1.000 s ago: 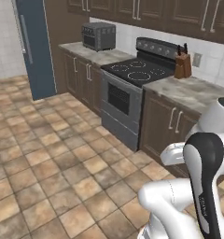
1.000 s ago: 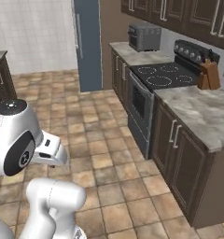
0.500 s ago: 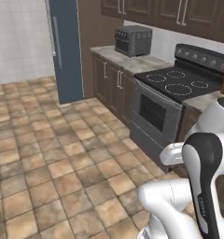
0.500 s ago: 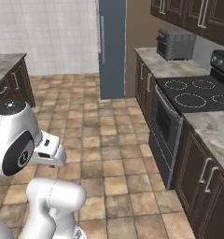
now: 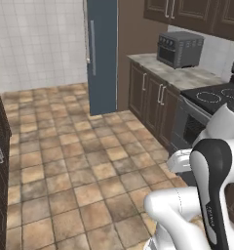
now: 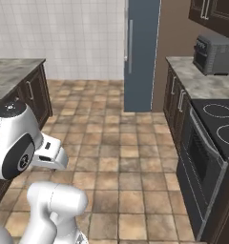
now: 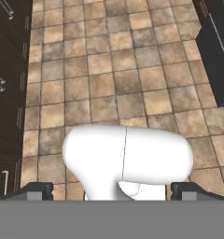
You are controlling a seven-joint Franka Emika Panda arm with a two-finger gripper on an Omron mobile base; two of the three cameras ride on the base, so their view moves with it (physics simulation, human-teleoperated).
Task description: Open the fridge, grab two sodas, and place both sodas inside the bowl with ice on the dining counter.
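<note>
Glossy white rounded arm (image 5: pixel 187 210) links, dark grey joint bands (faint lettering).

A toaster oven (image 5: pixel 180 49) sits on the stone counter (image 5: pixel 175 74); the fridge (image 5: pixel 103 53) stands on tiled floor (image 5: pixel 65 166).

No legible txt or labels
</note>
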